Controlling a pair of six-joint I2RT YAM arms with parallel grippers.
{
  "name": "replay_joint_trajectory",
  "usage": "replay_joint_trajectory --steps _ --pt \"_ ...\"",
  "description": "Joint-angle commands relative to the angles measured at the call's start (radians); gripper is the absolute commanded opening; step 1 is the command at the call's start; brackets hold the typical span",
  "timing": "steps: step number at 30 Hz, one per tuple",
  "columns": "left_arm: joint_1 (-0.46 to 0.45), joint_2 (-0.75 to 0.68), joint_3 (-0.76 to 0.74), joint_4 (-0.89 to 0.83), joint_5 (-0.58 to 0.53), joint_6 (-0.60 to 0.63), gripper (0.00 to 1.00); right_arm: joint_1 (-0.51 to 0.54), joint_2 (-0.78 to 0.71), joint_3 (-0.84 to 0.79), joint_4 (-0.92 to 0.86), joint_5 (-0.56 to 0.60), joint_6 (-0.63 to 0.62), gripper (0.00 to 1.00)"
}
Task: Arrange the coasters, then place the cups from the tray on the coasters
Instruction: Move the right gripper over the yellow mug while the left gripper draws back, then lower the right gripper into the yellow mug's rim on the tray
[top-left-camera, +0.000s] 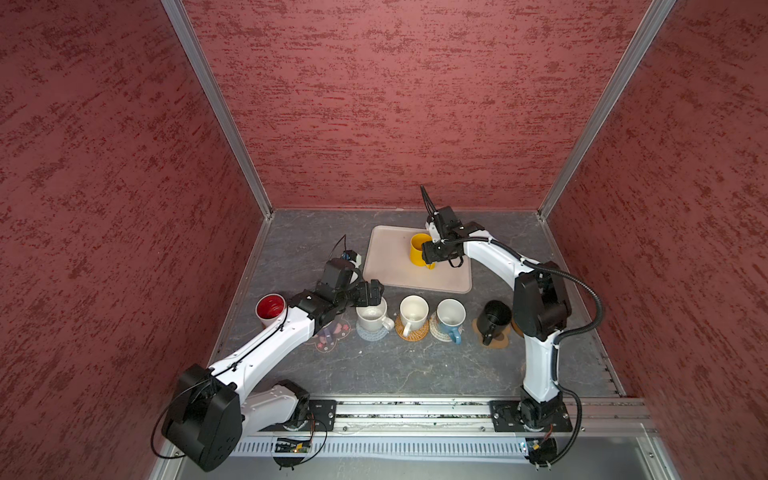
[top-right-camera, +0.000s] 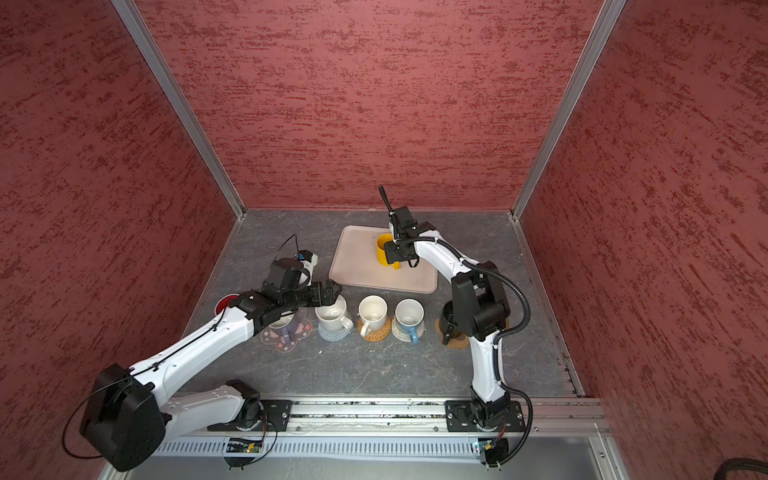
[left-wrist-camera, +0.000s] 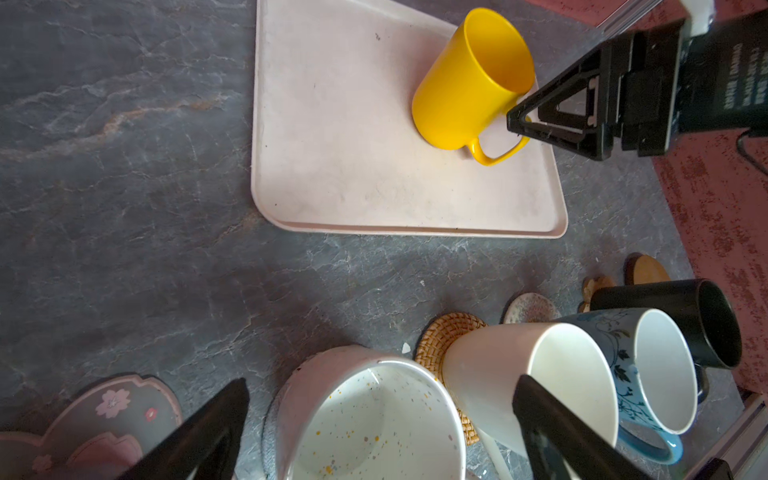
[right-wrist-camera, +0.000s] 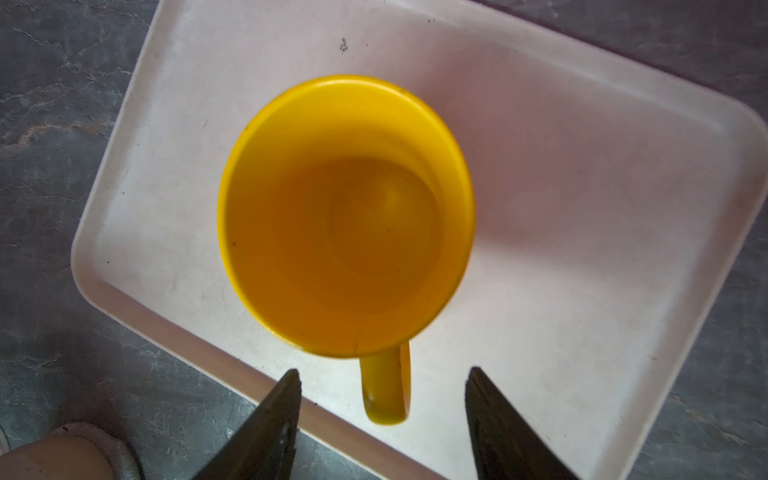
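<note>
One cup stands on the tray (top-left-camera: 388, 272): which is it, and how is the right tool set? (Student)

Yellow cup (top-left-camera: 417, 248), upright, in the tray's far half. Right tool (right-wrist-camera: 382, 372): jaws partly open, one finger on each side of the cup's handle, with a gap showing on both sides. It grips nothing. (Tutor)

And the left tool? (Student)

Left tool (left-wrist-camera: 382, 379): jaws spread wide and empty, poised over the speckled white cup (top-left-camera: 371, 314), which sits on the grey-blue coaster (top-left-camera: 370, 335). To its right in both top views, in a row on the tabletop (top-left-camera: 374, 365):
- white cup (top-left-camera: 413, 311) on the orange-tan coaster (top-left-camera: 419, 332)
- light blue cup (top-left-camera: 451, 316) on the beige coaster (top-left-camera: 436, 332)
- black cup (top-left-camera: 494, 316) on the paw coaster (top-left-camera: 502, 340)

Red-lined cup (top-left-camera: 270, 309) stands at the row's left end. Pink flower coaster (left-wrist-camera: 124, 399) lies under the left arm. A pale cup (top-right-camera: 280, 323) seems to sit on it, though the arm hides most of it. (Tutor)
</note>
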Motion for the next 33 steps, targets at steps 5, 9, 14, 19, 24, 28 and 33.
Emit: replay_joint_trajectory --steps 5,9,14,19,24,28,33 --pt "0.007 0.01 -0.024 0.058 0.001 -0.008 1.0 -0.006 0.075 0.087 -0.046 -0.017 -0.026 0.58" --pt "0.008 0.011 -0.028 0.057 -0.002 -0.006 0.99 -0.006 0.114 0.117 -0.059 -0.01 -0.028 0.53" --pt "0.008 0.016 -0.02 0.053 0.005 -0.008 1.0 -0.006 0.149 0.147 -0.071 -0.009 -0.028 0.49" --pt "0.008 0.019 -0.017 0.052 0.012 -0.012 1.0 -0.007 0.168 0.159 -0.074 0.001 -0.028 0.39" --pt "0.009 0.024 0.0 0.042 0.022 -0.014 1.0 -0.006 0.169 0.15 -0.073 0.009 -0.028 0.26" --pt "0.009 0.037 0.004 0.047 0.035 -0.021 1.0 -0.006 0.169 0.144 -0.068 0.015 -0.028 0.16" --pt "0.009 0.044 0.008 0.046 0.042 -0.028 1.0 -0.006 0.162 0.144 -0.062 0.02 -0.028 0.0"
